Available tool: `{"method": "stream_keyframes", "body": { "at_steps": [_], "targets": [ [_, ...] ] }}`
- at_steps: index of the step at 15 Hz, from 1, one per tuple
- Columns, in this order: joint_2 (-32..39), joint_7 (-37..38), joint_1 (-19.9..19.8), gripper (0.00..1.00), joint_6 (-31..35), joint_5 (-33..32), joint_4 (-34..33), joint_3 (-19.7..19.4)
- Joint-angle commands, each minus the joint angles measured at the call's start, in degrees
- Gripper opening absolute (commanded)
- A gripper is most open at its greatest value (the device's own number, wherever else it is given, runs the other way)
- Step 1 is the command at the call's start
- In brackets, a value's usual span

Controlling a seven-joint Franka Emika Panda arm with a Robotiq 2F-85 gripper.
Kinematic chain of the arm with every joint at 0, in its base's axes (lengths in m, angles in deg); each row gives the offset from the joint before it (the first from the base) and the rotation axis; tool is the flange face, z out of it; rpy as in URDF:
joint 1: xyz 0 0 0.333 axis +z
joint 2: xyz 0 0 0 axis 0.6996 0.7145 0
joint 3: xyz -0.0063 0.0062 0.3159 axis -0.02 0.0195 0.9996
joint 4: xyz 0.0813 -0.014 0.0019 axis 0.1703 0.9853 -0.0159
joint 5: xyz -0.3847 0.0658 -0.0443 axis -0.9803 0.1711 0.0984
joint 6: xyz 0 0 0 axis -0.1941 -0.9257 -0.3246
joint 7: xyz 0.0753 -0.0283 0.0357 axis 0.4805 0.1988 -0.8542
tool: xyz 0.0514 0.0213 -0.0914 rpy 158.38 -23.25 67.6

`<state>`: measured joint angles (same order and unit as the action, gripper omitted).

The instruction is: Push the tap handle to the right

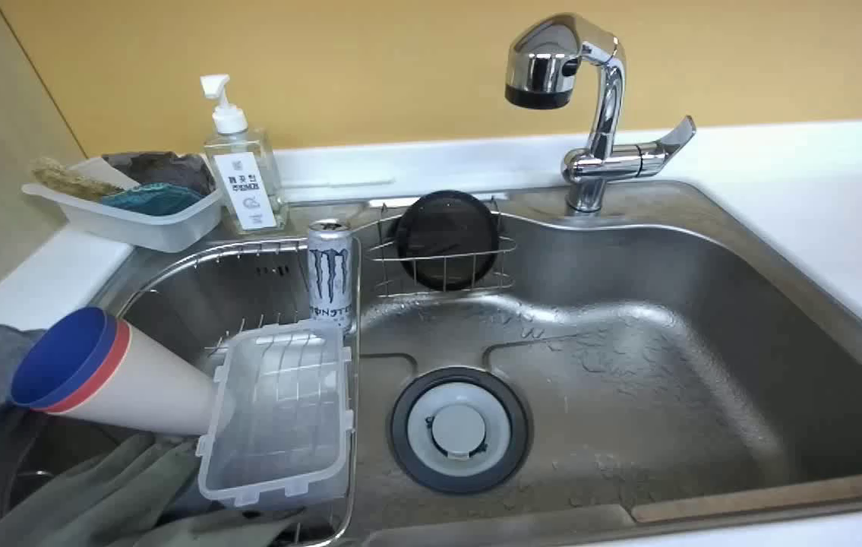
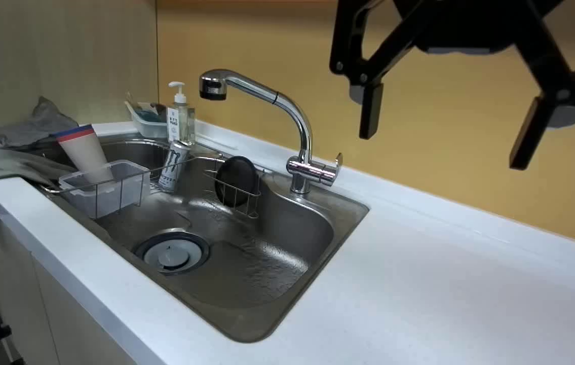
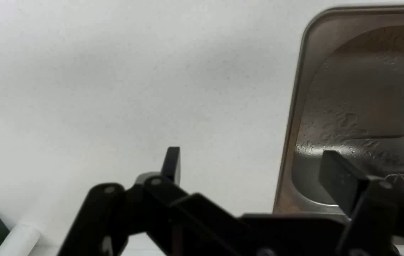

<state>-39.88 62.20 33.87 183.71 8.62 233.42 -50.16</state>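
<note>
While two black fingers [image 2: 371, 111] are parted, one claw [image 2: 442, 151] is seen.
Mid-frame in an exterior view, one flat chrome tap handle [image 2: 338, 162] is shown.

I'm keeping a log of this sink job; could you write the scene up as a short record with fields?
Gripper: open, holding nothing
Tap handle: chrome lever sticking sideways from the faucet stem, gripper not touching it
Water: none seen leaving the spout head
Stacked cups: blue, red and beige, tilted
Monster can: silver, dark logo
Clear pump bottle: beside a plastic tray
</note>
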Motion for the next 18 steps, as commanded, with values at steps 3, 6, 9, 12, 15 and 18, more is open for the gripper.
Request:
{"method": "stream_keyframes", "body": {
  "at_steps": [3,6,9,12,15,18],
  "targets": [
    [0.0,-0.1,-0.2,1.0,-0.2,0.2,-0.1,0.2],
    [0.0,-0.1,-0.2,1.0,-0.2,0.2,-0.1,0.2],
    [0.0,-0.1,-0.2,1.0,-0.2,0.2,-0.1,0.2],
    [0.0,-0.1,-0.2,1.0,-0.2,0.2,-0.1,0.2],
    [2.3,7.0,-1.3,1.0,1.9,-0.8,-1.2,4.6],
    [6.5,15.8,-1.5,1.0,4.2,-0.4,-4.0,9.8]
  ]
}}
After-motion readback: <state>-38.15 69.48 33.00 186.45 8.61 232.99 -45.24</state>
